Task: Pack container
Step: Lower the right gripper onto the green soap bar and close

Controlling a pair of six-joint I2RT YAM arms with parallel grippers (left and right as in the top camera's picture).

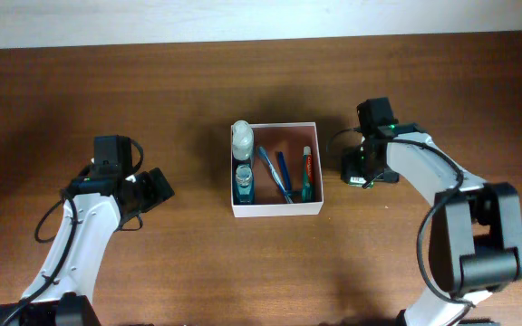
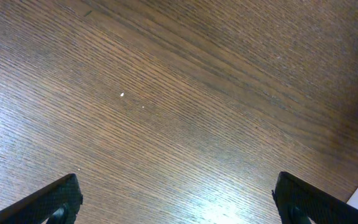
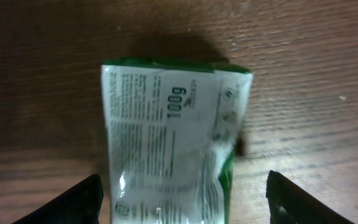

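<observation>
Container (image 1: 276, 211) holds toiletries (image 1: 243, 181); packet (image 3: 173, 149) lies outside on bench (image 1: 243, 72). My right claw (image 3: 182, 186) apart astride it; left claw (image 2: 176, 199) apart, empty.

I work at what looks like a robot test bench, not a lived-in room. My left arm (image 1: 84, 226) and right arm (image 1: 415, 158) both rise from the near edge of one brown wood-grain table (image 1: 243, 272), seen from straight above. What lies on it is set out like props: a white-walled container (image 1: 279, 210) holding toiletries, and a green-and-white packet (image 3: 166, 143) beside it. A pale strip (image 1: 243, 18) runs beyond the far edge. Of the room itself I can tell no more.
</observation>
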